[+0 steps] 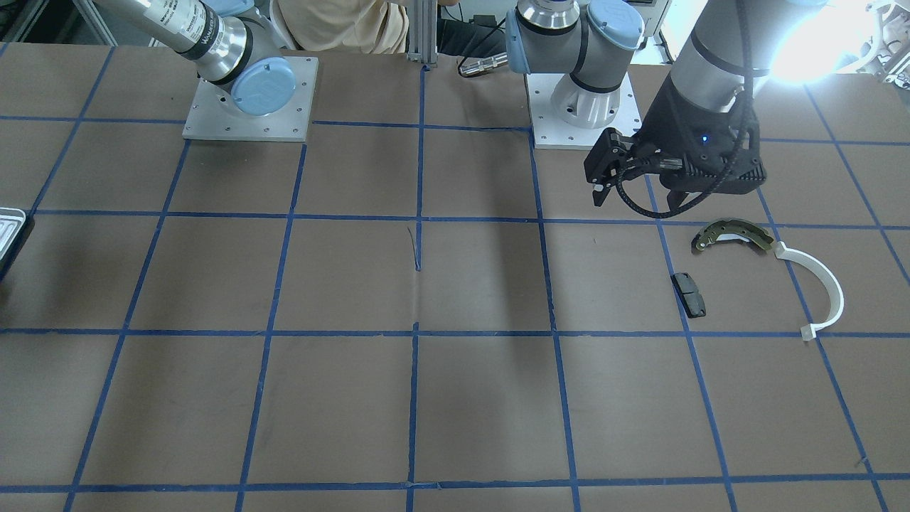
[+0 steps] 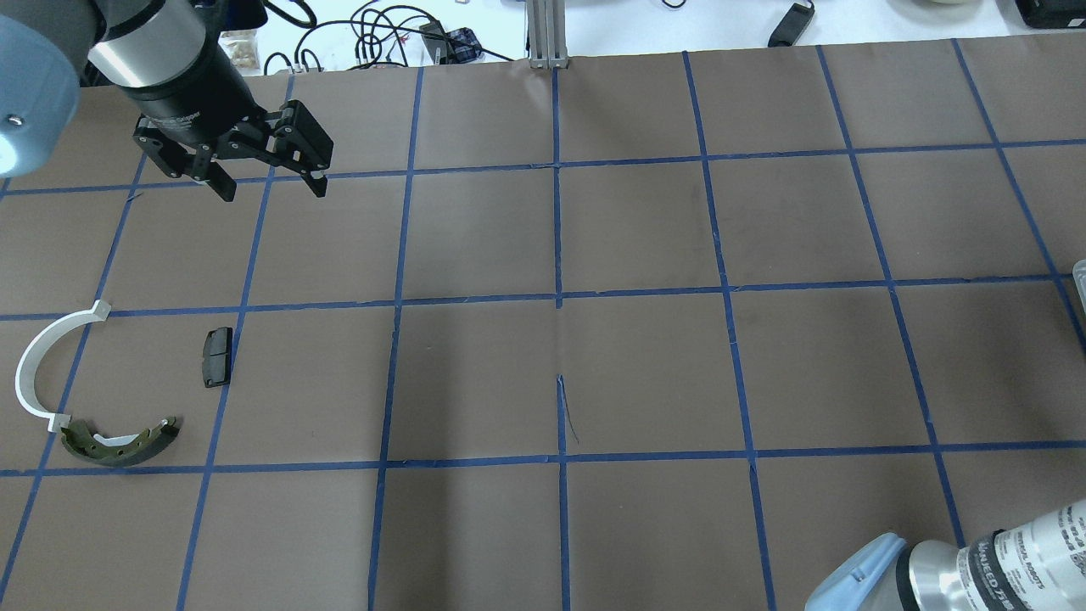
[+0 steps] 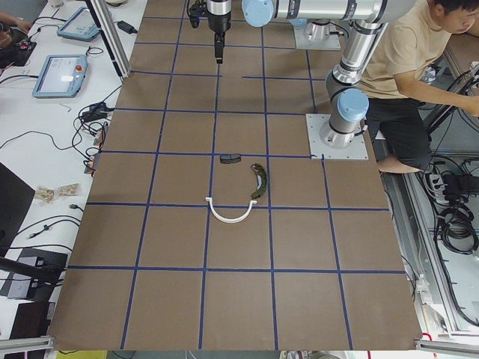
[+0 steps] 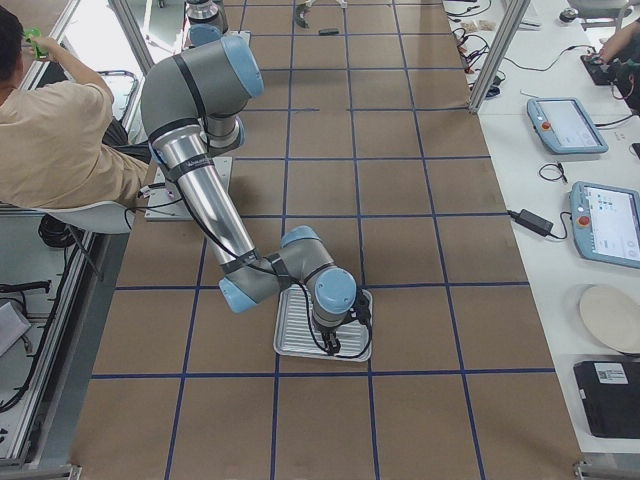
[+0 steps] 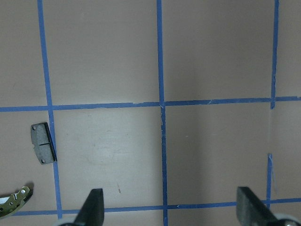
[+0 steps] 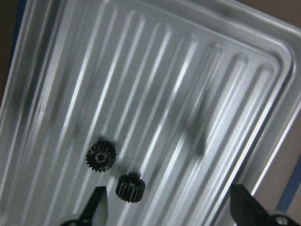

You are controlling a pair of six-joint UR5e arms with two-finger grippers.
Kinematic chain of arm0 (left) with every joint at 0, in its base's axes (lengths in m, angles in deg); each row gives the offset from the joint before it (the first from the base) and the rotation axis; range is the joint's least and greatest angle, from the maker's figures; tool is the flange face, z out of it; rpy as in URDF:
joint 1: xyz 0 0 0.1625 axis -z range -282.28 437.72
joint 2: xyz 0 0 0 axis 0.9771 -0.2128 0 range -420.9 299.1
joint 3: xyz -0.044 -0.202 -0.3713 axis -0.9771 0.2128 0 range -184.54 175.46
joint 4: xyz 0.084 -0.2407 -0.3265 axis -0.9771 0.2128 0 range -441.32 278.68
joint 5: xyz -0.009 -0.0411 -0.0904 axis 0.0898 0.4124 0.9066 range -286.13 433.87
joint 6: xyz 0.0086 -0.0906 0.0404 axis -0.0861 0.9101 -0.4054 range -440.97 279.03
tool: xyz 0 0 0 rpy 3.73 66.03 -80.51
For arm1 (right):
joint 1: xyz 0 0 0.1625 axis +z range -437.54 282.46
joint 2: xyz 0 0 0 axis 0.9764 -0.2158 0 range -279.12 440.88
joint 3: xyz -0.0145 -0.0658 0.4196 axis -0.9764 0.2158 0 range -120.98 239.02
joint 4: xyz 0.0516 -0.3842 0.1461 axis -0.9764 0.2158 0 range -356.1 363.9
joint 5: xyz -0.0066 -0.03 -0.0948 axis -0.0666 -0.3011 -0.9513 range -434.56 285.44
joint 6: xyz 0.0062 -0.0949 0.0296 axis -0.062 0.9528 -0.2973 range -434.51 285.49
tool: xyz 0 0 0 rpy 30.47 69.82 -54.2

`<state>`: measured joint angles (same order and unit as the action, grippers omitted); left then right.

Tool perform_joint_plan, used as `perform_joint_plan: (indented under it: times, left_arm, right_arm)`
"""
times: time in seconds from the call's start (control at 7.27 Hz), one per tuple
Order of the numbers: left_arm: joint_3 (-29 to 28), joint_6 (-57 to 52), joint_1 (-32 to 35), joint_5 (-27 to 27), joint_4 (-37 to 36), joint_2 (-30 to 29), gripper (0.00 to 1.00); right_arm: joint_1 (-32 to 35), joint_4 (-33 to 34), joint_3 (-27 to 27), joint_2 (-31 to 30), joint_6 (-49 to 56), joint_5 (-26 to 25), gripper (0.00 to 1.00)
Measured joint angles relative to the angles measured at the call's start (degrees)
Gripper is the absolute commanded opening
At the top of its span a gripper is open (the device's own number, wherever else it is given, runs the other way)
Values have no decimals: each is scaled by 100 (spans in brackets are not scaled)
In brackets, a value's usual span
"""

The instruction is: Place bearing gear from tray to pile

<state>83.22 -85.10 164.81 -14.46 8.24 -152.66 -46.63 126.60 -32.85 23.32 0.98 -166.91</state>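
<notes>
The silver ridged tray (image 6: 188,94) fills the right wrist view and shows in the exterior right view (image 4: 295,325). Two small black gears lie on it: one flat (image 6: 100,157), one on its side (image 6: 130,188). My right gripper (image 6: 169,212) is open and empty just above the tray, close to the gears. The pile lies on the robot's left: an olive brake shoe (image 2: 119,445), a white plastic arc (image 2: 34,365) and a black pad (image 2: 218,356). My left gripper (image 2: 271,187) is open and empty, raised beyond the pile.
The table is brown paper with a blue tape grid. The tray's edge shows at the table's side (image 1: 11,227). The arm bases (image 1: 249,99) stand on metal plates. A seated person (image 4: 60,130) is behind the robot. Tablets and cables lie on side benches.
</notes>
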Motion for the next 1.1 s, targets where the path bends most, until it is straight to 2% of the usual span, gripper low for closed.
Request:
perform_joint_plan:
  times: [0.28,0.41,0.96,1.1]
  left_arm:
    - [3,1,0,0,0,1,100]
    - [3,5,0,0,0,1,100]
    - [4,8,0,0,0,5,100]
    - [4,8,0,0,0,7,100]
  right_arm:
    - [-5,141,-130,20,-2,-9,81]
    - [-5,142,-158,22,5,-13,74]
    - [-5,195,-267,4,112,-26,21]
    - [-5,187,-267,-5,108,-45,17]
